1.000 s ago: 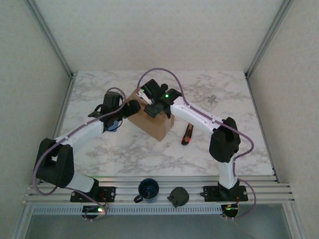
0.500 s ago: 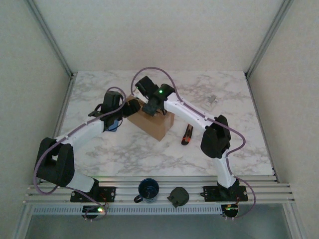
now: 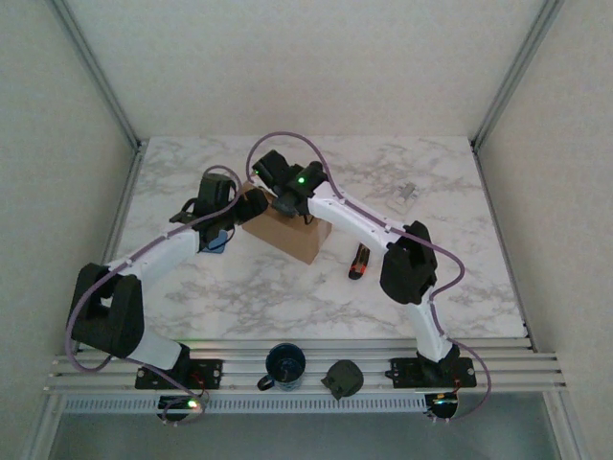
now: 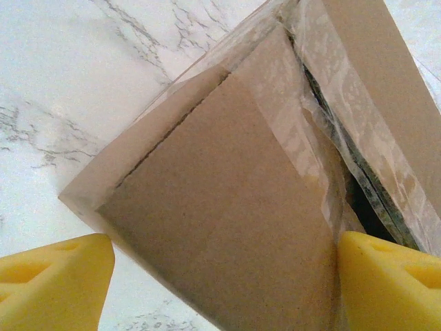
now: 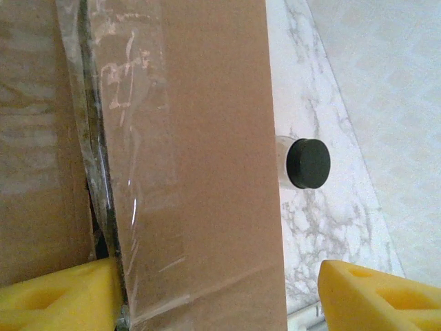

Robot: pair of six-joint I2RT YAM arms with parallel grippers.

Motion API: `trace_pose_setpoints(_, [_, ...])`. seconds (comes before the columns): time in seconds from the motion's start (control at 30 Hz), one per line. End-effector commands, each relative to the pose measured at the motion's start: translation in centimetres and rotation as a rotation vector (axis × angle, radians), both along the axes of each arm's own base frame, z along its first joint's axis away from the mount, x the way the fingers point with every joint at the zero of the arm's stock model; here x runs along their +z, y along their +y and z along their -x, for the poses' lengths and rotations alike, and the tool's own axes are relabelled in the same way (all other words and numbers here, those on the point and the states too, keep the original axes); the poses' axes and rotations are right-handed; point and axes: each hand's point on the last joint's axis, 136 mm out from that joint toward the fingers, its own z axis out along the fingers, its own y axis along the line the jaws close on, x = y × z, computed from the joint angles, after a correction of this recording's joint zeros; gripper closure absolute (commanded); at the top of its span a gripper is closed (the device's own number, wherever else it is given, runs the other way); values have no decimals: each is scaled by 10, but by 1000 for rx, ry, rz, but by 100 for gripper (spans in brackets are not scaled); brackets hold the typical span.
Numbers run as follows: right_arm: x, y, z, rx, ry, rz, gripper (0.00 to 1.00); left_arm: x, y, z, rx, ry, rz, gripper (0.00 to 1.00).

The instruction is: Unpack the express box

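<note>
Marble table (image 3: 460, 268): express box (image 3: 287, 235) (seam ajar)

Left end effector (image 4: 225, 241) and right end effector (image 5: 217, 269) gape wide.

The express box (image 3: 295, 241) blocks the middle, knife (image 3: 359, 261) beside it; right-hand table (image 3: 479, 259) lies open.

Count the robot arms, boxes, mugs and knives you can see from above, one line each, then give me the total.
robot arms: 2
cardboard box: 1
mug: 1
knife: 1
Total: 5
</note>
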Motion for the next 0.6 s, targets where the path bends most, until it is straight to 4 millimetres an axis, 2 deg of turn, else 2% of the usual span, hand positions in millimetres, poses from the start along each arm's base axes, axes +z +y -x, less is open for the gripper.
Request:
trace_pose_setpoints(0.0, [-66, -26, -12, -29, 69, 191, 25, -44, 15, 30, -20, 177, -106, 19])
trace_pose_setpoints(0.13, [-83, -27, -5, -2, 140, 209, 25, -42, 15, 30, -20, 173, -108, 19])
trace_pose_setpoints(0.23, [-94, -30, -4, -5, 175, 219, 30, -41, 16, 29, -19, 174, -111, 19])
trace_pose_setpoints(0.47, [-107, -41, -6, -36, 207, 219, 47, -42, 17, 31, -19, 177, -119, 19])
trace_pose_setpoints(0.57, [-106, -44, -11, -52, 190, 211, 63, -41, 18, 31, -18, 176, -122, 19])
